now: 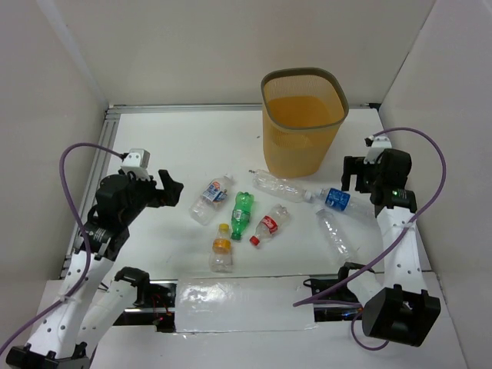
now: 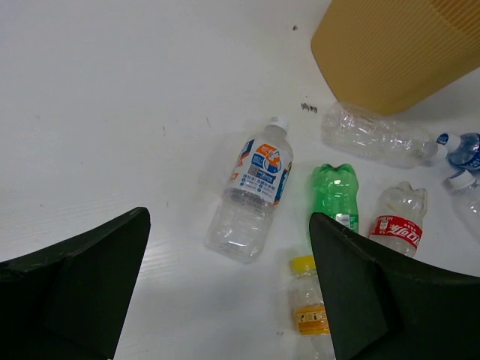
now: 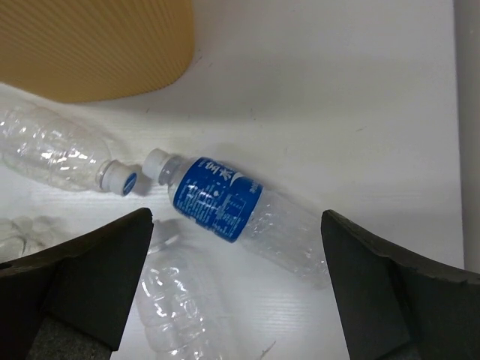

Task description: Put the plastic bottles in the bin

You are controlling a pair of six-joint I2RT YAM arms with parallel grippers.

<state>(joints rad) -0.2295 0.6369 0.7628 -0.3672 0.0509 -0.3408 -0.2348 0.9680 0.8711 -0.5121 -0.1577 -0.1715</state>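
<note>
All seven bottles (image 1: 243,211) lie on the counter (image 1: 169,146), none in the bin (image 1: 300,147); both arms' jaws wide and empty

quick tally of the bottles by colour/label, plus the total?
Green bottle: 1
Red-labelled bottle: 1
Orange-capped bottle: 1
Blue-labelled bottles: 2
Clear bottles: 2
Total: 7 bottles
</note>
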